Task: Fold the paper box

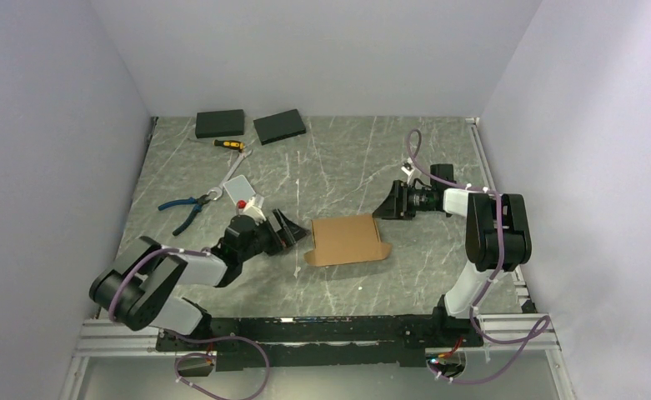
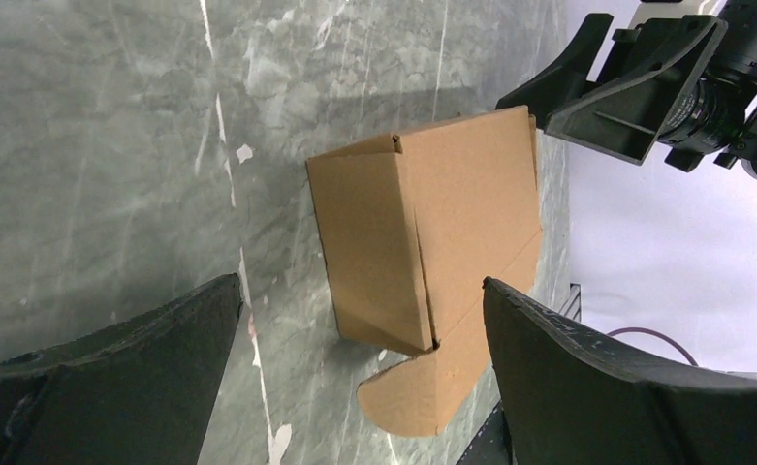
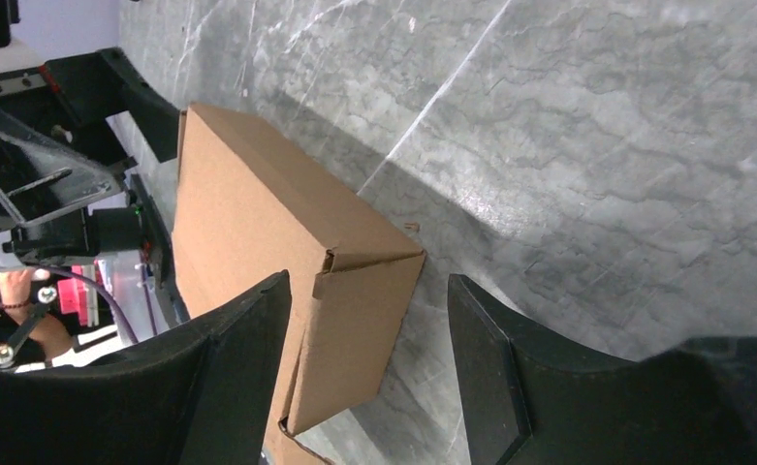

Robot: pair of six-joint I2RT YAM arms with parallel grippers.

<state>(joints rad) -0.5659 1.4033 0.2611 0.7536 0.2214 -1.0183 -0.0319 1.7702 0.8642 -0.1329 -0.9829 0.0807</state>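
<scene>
paper box (image 1: 347, 240) sits on table (image 1: 347, 158) between left gripper (image 1: 292, 231) and right gripper (image 1: 386, 205).

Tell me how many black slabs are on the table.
2. Both lie at the table's far edge: one black slab nearer the left wall, the other just right of it.

Bright, even light fills all your views.
Your paper box (image 3: 258, 213) casts a soft shadow; wrist-view fingers (image 2: 112, 378) look slightly blurred.

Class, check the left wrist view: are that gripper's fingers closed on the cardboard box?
No: the left gripper stands wide open, and the paper box lies ahead of its fingertips, ungripped.
</scene>
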